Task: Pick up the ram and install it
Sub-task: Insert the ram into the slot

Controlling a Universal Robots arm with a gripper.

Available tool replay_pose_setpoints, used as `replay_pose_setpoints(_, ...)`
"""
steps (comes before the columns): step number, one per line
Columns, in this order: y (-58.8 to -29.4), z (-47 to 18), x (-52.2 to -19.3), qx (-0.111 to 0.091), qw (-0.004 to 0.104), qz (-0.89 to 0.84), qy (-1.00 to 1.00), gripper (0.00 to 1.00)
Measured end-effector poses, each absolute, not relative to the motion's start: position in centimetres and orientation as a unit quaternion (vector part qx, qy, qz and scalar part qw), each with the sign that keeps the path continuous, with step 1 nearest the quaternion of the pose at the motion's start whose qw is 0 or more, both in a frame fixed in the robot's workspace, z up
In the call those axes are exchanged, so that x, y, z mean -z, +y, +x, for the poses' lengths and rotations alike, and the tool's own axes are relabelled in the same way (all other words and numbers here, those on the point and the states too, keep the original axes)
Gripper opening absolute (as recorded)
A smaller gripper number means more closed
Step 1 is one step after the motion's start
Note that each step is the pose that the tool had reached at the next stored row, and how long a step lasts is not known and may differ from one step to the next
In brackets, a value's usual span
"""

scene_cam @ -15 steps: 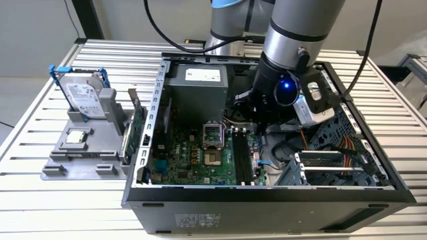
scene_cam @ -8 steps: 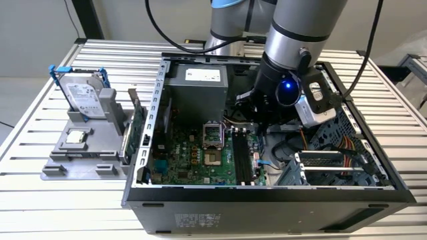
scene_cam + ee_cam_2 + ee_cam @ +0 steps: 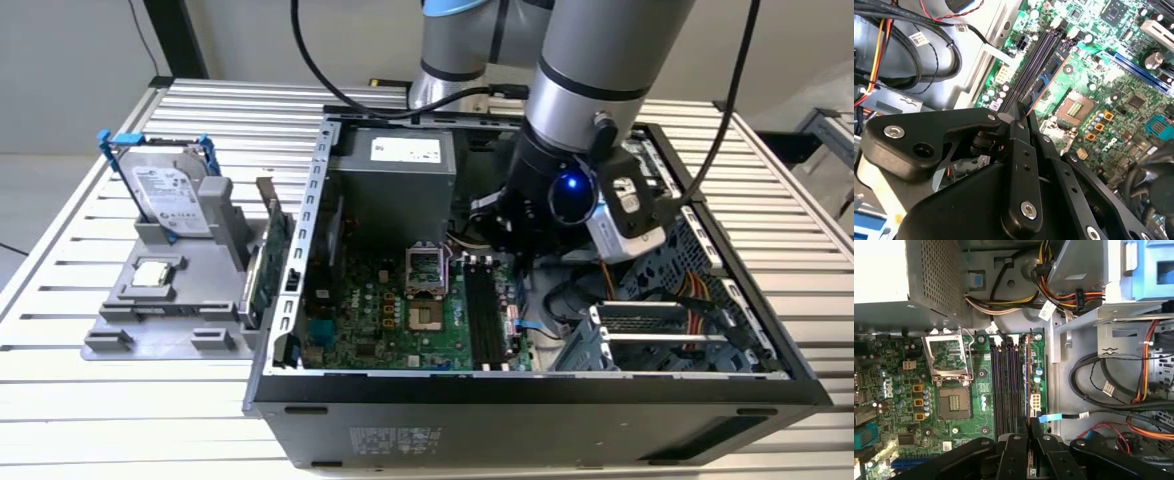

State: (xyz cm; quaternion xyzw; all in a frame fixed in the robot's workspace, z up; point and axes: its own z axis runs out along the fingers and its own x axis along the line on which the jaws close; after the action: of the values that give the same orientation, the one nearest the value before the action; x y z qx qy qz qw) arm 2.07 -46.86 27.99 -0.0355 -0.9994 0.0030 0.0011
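- Grips the ram edge-on with the gripper, closed down to the width of that thin board, with a black finger against each flat side.
- Reaches down into the open computer case from the far side, at the end of the grey arm.
- Holds the ram lengthwise along the black memory slots of the green motherboard, on the side of the row away from the processor socket. Cannot tell whether it is seated in a slot or just above one.
- Beyond the motherboard, at the far end of the case: a grey power supply box. Toward the exterior view's right: bundled cables.
- Outside the case, at the exterior view's left: a hard drive in a blue frame, upright on a grey stand, and a green card on edge between stand and case, well apart from the gripper.
- Underneath everything: a slatted metal table.
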Motion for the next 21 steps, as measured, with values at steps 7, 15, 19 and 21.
replay_pose_setpoints(7,-46.9,2.1,-26.7,-0.003,0.001,-0.023,-1.0,0.0)
replay_pose_setpoints(15,-46.9,2.1,-25.5,-0.003,0.001,-0.018,-1.0,0.0)
replay_pose_setpoints(19,-46.9,2.1,-25.4,-0.003,0.001,-0.018,-1.0,0.0)
replay_pose_setpoints(21,-46.9,2.2,-25.2,-0.003,0.001,-0.018,-1.0,0.0)
